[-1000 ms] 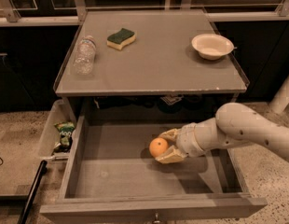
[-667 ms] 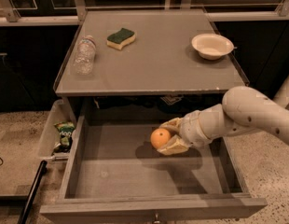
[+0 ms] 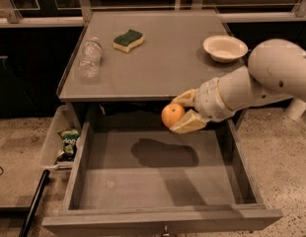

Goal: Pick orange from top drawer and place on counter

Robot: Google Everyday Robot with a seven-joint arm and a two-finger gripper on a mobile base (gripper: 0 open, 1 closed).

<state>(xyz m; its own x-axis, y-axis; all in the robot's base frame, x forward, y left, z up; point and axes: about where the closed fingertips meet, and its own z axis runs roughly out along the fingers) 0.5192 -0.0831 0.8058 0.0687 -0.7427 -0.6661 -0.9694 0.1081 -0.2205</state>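
We have the pick done: our gripper (image 3: 181,113), reaching in from 3 o'clock, is closed around the orange (image 3: 172,115), one finger above it and one below. It holds the fruit clear of the top drawer (image 3: 143,184), at the drawer's 12 o'clock end, level with the front edge of the counter (image 3: 163,58). Placing is left, since the orange is not yet over the counter. Against the earlier frame, it has risen toward 12 o'clock.
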